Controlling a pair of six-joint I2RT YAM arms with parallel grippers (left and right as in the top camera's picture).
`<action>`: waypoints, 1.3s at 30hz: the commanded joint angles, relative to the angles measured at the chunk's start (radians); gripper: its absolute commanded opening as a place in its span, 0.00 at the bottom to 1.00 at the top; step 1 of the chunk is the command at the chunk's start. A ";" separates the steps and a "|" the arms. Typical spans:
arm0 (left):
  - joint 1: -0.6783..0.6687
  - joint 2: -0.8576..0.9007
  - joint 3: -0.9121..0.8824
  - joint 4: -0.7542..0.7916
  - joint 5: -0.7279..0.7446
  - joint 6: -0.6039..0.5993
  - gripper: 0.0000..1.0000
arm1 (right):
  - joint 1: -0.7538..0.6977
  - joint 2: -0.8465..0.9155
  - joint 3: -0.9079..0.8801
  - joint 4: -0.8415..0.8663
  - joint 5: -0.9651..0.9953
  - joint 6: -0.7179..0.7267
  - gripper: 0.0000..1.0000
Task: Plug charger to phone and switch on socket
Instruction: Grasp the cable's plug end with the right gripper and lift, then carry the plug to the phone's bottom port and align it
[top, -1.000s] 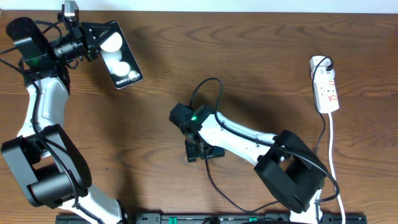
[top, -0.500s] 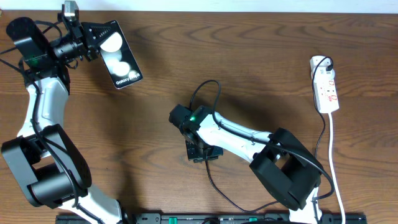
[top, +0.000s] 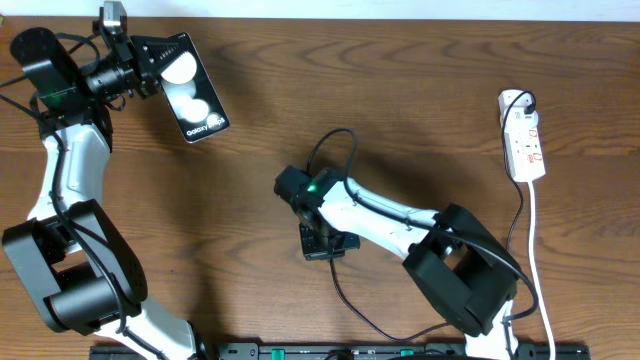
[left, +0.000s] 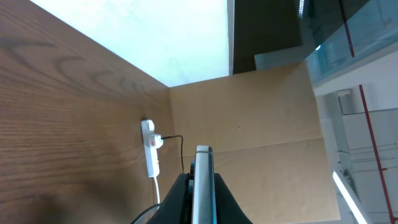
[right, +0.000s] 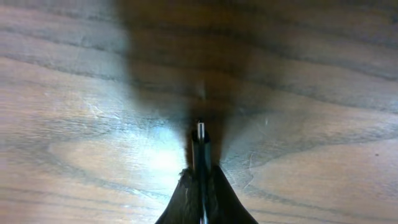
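While the left gripper (top: 148, 62) clamps the phone (top: 193, 90) at one end, the right gripper (top: 322, 246), clenched on what appears to be the plug tip of the charger (right: 200, 142), sits off the phone's free end, roughly along its diagonal long axis.

Bright, even light falls on the table (top: 420, 80); soft shadows mottle its centre, while glare and deep shadow mark the right wrist view.
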 joint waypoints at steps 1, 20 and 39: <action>0.005 -0.020 0.012 0.007 0.020 0.014 0.08 | -0.069 0.009 0.019 0.032 -0.225 -0.137 0.01; -0.040 -0.020 0.012 0.008 0.026 0.006 0.07 | -0.376 0.009 0.019 0.843 -1.400 -0.379 0.01; -0.137 -0.021 0.012 0.008 -0.153 0.005 0.08 | -0.301 0.009 0.019 1.613 -1.315 0.256 0.01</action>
